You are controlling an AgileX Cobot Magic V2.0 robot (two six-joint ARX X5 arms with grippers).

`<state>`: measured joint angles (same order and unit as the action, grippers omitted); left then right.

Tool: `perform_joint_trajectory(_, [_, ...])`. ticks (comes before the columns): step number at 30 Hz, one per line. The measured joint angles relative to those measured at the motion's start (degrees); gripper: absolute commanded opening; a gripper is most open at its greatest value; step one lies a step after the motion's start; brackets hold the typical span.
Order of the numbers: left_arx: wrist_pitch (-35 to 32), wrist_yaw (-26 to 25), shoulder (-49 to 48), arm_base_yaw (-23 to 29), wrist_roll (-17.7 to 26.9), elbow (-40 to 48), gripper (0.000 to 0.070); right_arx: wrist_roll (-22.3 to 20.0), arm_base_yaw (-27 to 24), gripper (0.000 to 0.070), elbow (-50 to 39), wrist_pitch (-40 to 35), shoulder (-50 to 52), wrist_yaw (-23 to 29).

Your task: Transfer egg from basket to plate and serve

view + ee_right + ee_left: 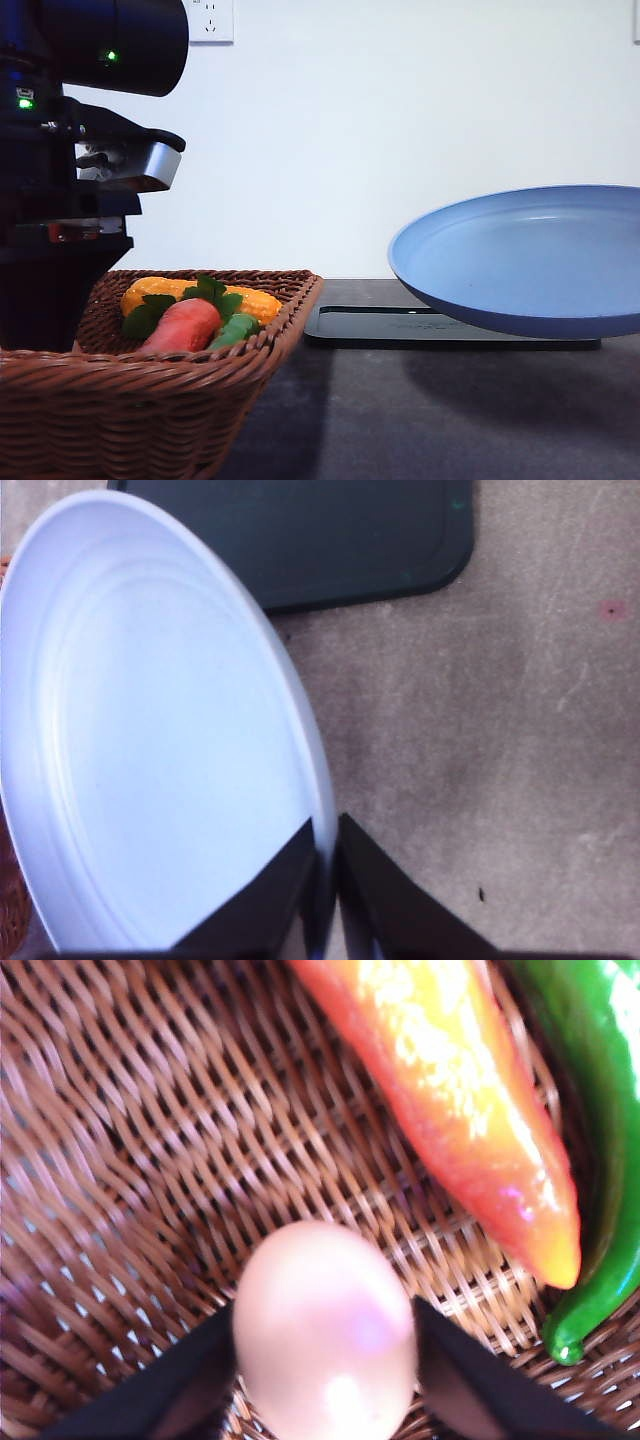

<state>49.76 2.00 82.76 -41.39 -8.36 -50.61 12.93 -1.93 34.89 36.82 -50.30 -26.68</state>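
While the left arm reaches down into the basket [150, 400] at the left of the table, its gripper [325, 1360] has the egg [325, 1330] pinched between two dark fingers [180, 1380], one on each flank of the shell, as the left wrist view shows. The egg sits low over the woven floor, and whether it has left the wicker cannot be told. Just beside it lie an orange-red pepper [450, 1100] and a green pepper [600, 1160], apart from the fingers, so the grip looks clean of neighbours. In the front view the dark bulk of that arm stands nearly upright over the basket's near left corner, wrist pointed downward, which suits a pick from above among crowded produce: a carrot with green leaves [185, 322] and a yellow vegetable [250, 298] fill the middle. Moving right, a black tray [360, 325] lies flat on the table [400, 420] behind the basket. Above it, the right gripper [325, 865] is closed on the rim of the light blue plate [530, 255], its fingers [375, 900] nipping the edge from either face. The plate hangs in the air, tilted with its open side toward the basket, probably offered as a landing place so the egg has a short trip. The egg is not yet on it.
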Motion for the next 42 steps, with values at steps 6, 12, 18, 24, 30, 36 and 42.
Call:
perform_joint_trajectory(6, [0.72,0.0,0.06,0.0,0.05,-0.59,0.0103,0.0,0.0,0.0,0.0,0.0,0.0,0.0])
perform_joint_trajectory(12, [4.03,0.0,0.11,0.0,0.85,-7.69,0.0103,0.0,0.0,0.0,0.0,0.0,0.0,-0.29])
perform_joint_trajectory(18, [5.01,-0.69,0.11,-0.12,1.44,-18.62,0.0103,0.69,0.02,0.0,0.0,0.0,0.0,-1.82])
perform_joint_trajectory(24, [-3.07,-0.77,0.11,-3.72,0.4,-25.94,0.0103,2.13,2.44,0.0,0.0,-0.04,0.0,-3.27])
perform_joint_trajectory(30, [-12.36,-0.85,0.21,-9.56,0.02,-26.12,0.0103,2.58,5.62,0.0,0.0,-0.04,-0.44,-3.39])
perform_joint_trajectory(36, [-16.29,-0.87,4.3,-14.8,0.07,-26.12,0.0103,2.85,6.99,0.0,0.0,-0.07,-0.96,-3.39])
perform_joint_trajectory(42, [-18.03,-0.87,10.41,-17.17,0.07,-26.12,0.0103,3.53,7.08,0.0,0.0,-0.09,-0.96,-5.01])
